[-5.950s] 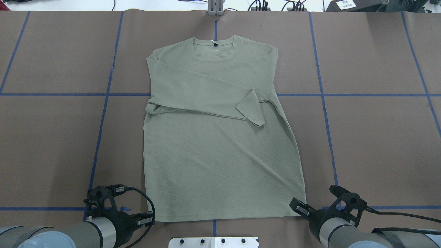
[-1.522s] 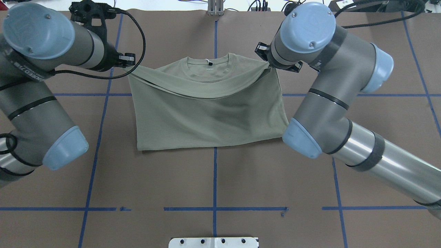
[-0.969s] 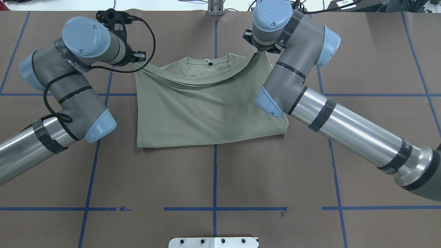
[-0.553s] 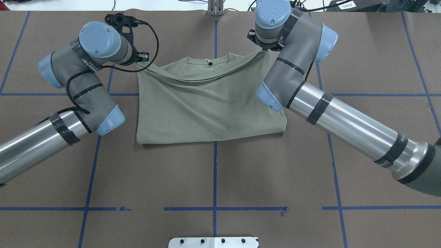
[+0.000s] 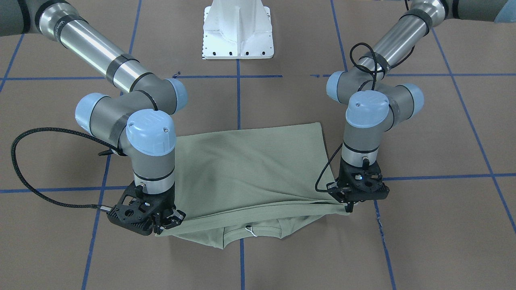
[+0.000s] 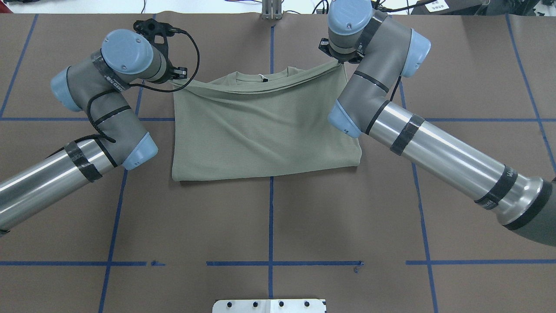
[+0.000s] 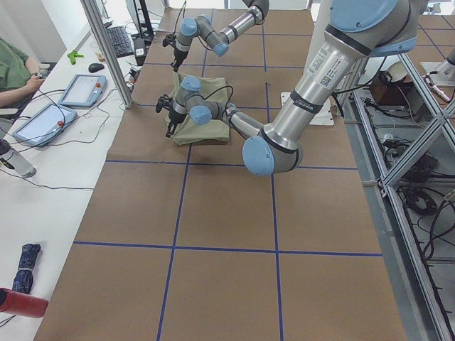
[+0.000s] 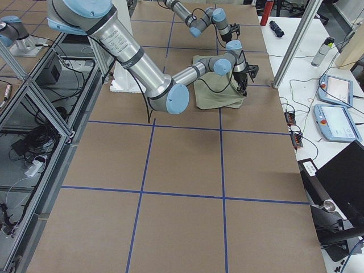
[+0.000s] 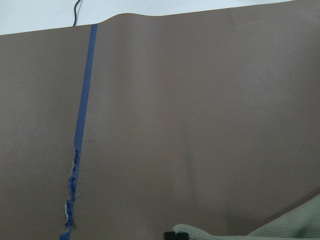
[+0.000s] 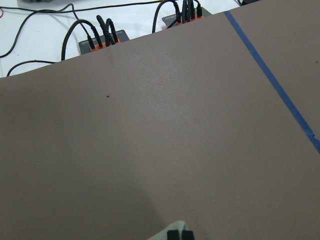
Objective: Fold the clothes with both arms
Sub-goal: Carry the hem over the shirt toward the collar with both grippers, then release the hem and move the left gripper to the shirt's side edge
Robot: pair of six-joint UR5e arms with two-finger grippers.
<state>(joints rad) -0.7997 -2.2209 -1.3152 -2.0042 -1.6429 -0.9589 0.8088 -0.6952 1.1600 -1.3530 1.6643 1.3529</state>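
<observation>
Brown mat (image 6: 195, 217) with blue tape grid (image 6: 270, 217); white pedestal (image 5: 238, 30) at the robot's edge. Side bench (image 7: 64, 213) holds two tablets (image 7: 84, 89), mouse (image 7: 95, 67), keyboard (image 7: 119, 41), bottle (image 7: 14, 158) and umbrella (image 7: 25, 266), with a person's sleeve (image 7: 13, 67) beside it. Plugged cables (image 10: 100, 30) sit past the mat's far edge.

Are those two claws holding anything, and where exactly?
Yes, the green shirt. The left gripper and the right gripper each pinch one corner of its folded-over top layer, near the collar.

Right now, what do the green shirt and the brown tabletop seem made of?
Shirt: soft matte knit fabric, probably; fine ribbed texture, limp folds. Tabletop: matte brown paper or thin sheet, perhaps; its far edge lies wavy.
</observation>
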